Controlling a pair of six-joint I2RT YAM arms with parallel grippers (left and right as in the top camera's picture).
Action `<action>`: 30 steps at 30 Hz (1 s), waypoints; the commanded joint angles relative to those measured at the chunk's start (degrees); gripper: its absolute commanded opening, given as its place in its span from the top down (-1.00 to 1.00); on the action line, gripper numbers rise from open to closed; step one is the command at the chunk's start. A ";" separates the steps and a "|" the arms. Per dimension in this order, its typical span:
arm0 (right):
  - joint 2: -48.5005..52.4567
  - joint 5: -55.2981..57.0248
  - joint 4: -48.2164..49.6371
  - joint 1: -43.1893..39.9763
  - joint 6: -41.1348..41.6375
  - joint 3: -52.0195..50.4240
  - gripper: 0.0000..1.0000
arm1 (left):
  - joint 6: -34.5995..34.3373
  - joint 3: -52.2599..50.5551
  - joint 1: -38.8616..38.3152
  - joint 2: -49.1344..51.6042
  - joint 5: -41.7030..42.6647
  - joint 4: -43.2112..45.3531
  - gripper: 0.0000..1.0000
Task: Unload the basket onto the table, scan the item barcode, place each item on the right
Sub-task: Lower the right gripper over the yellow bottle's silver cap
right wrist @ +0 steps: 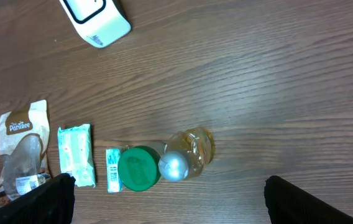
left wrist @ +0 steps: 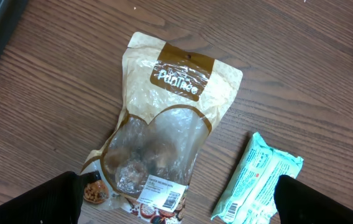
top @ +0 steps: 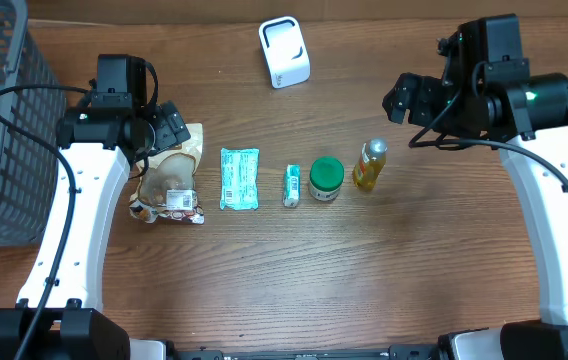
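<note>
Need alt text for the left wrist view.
A tan snack bag lies flat on the wooden table, barcode sticker at its lower end. A mint-green packet lies apart at lower right; the open left claw holds nothing.

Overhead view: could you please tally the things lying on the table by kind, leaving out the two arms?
Brown snack pouch: 1
Mint-green packet: 1
Small white and green box: 1
Green-lidded jar: 1
Yellow bottle: 1
White scanner: 1
Grey basket: 1
Total: 7

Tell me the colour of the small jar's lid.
The jar lid is green, clearest in the right wrist view.
</note>
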 commanded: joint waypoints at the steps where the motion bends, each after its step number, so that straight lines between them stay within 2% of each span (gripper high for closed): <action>1: 0.85 0.57 0.02 0.13 -0.11 -0.31 -0.88 | 0.39 0.55 0.20 0.15 0.46 0.00 -0.99; 6: 3.06 0.37 -0.37 0.39 -0.44 -0.31 -0.86 | 0.39 0.55 0.20 0.15 0.46 0.00 -0.99; 10: 5.73 -0.11 -1.27 1.42 -3.06 -0.31 -0.74 | 0.39 0.55 0.20 0.15 0.46 0.00 -0.99; 20: 10.64 0.00 -1.60 4.04 -8.07 -0.31 -0.74 | 0.39 0.55 0.20 0.15 0.46 0.00 -0.99; 25: 13.09 0.17 -1.68 5.16 -7.98 -0.31 -0.73 | 0.39 0.55 0.20 0.15 0.46 0.00 -0.99; 30: 14.08 5.09 -1.84 6.95 -7.96 -0.31 -0.68 | 0.39 0.55 0.20 0.15 0.46 0.00 -0.99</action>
